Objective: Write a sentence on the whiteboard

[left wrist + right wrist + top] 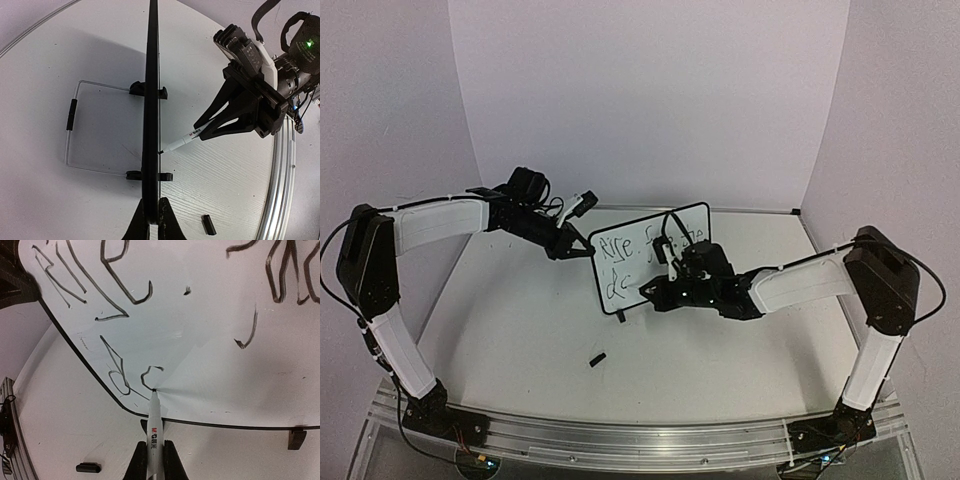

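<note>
The whiteboard (620, 280) stands upright mid-table on two black feet; it shows edge-on in the left wrist view (151, 90) and close up in the right wrist view (210, 340). My left gripper (151, 226) is shut on its upper left corner (588, 245). My right gripper (155, 462) is shut on a white marker (155, 425), whose tip touches the board's lower left. The sentence (630, 250) has a top line and a started second line (127, 377), a "d" and a curved stroke. The marker also shows in the left wrist view (182, 142).
The black marker cap (597, 357) lies on the table in front of the board, also in the left wrist view (208, 224) and right wrist view (88, 468). A wire stand (70, 125) lies behind the board. Purple walls enclose the table.
</note>
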### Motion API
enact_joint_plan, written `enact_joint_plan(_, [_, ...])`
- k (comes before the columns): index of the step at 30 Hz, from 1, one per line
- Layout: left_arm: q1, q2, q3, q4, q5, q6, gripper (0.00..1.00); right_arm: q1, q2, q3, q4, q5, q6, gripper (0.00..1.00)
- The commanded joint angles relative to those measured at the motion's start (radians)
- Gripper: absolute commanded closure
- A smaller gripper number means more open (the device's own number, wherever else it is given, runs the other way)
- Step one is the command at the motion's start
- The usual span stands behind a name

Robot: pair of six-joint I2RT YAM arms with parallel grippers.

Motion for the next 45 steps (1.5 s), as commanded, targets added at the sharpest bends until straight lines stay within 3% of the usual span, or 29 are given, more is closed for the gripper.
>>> enact_joint_plan(1, [-0.024, 0.053, -0.018, -0.126, -0.067, 0.038, 1.00, -0.006, -0.063, 0.013, 0.008, 0.082, -0.026, 1.00])
enact_joint_plan(32, [-0.024, 0.055, -0.017, -0.127, -0.065, 0.038, 1.00, -0.012, 0.000, 0.007, -0.008, 0.052, -0.011, 1.00])
enact_joint_plan(45, [-0.025, 0.055, -0.018, -0.128, -0.066, 0.037, 1.00, -0.011, -0.064, -0.030, -0.020, 0.117, -0.027, 1.00])
